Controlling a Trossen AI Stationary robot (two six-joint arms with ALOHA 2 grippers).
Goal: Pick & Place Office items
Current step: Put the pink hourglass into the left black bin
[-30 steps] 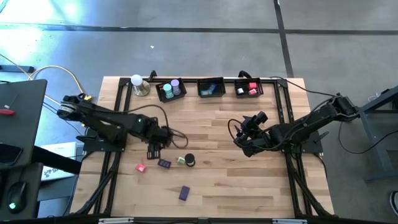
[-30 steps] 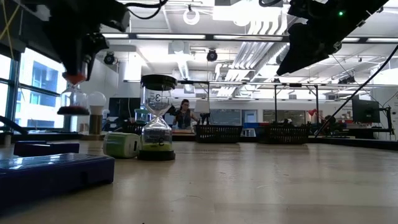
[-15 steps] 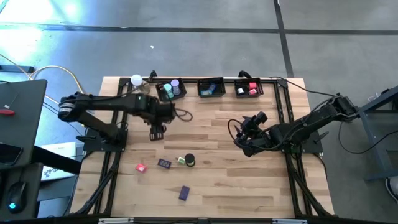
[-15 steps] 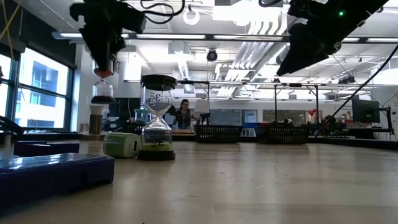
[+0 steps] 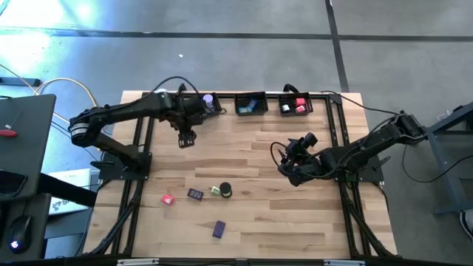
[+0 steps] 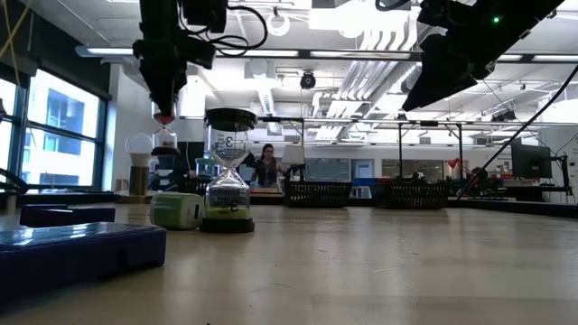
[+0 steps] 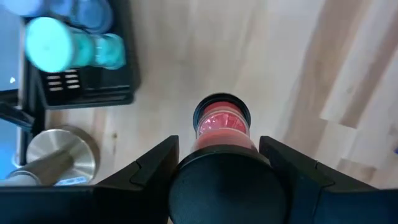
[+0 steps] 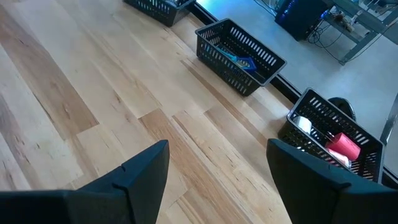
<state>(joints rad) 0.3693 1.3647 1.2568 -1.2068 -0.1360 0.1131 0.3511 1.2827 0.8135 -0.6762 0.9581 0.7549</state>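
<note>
The left gripper (image 5: pixel 186 138) is holding a small red-sand hourglass (image 7: pixel 222 124) clamped between its two fingers (image 7: pixel 155 163), hanging above the worktop (image 5: pixel 251 148) close to the back-left basket (image 5: pixel 201 106). In the left wrist view a teal hourglass (image 7: pixel 68 50) is lying in that basket, and the metal base of the white ball (image 5: pixel 162 94) is sitting just beside it. Judging by this, the carry step is under way: the red hourglass is lifted clear and is nearing the basket that takes hourglasses. The next move is calling for a short shift toward the back edge until the hourglass is over the basket's opening, then a descent and a release without knocking the rim or the ball stand. The right gripper (image 8: pixel 214 168) is waiting above the right-middle of the worktop, its fingers spread wide with nothing between them. Items left on the worktop near the front: a pink block (image 5: pixel 168 199), a purple block (image 5: pixel 195 194), a black-capped hourglass (image 6: pixel 229 168) with a pale green piece (image 6: pixel 176 209) just beside it, and a blue block (image 5: pixel 219 229) nearest the front edge. The middle basket (image 5: pixel 250 104) and the right basket (image 5: pixel 295 105) are already holding some pieces.
</note>
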